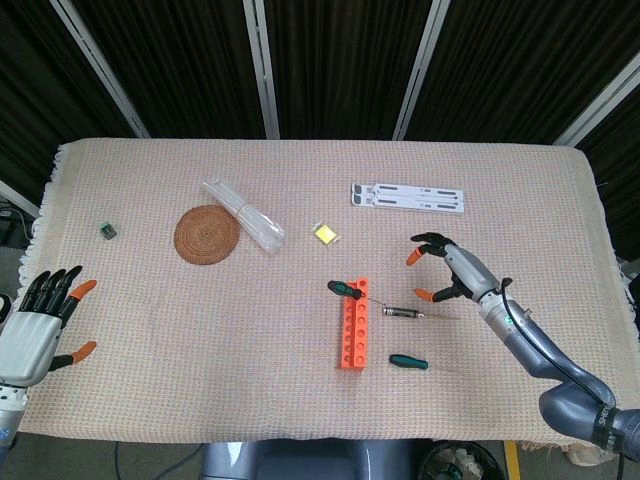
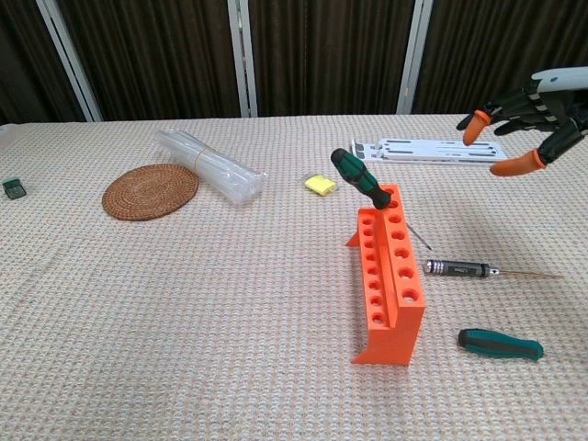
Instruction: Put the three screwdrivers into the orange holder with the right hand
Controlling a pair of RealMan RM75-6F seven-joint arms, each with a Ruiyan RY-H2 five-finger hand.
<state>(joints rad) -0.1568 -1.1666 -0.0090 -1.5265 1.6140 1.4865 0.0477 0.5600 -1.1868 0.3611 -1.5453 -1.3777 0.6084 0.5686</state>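
leaning in the orange holder (image 2: 390, 277), a green screwdriver (image 2: 360, 180); right hand (image 1: 452, 270) released, grasping nothing.

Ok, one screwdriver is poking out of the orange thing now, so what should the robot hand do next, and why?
Probably bring the right hand down to the black-handled screwdriver and grasp it. That hand is open and holds nothing, one green-handled screwdriver already leans in the orange holder, and the black one lies on the cloth right beside the holder.

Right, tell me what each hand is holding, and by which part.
Nothing is held. The right hand hangs open above the table, and the left hand is open too.
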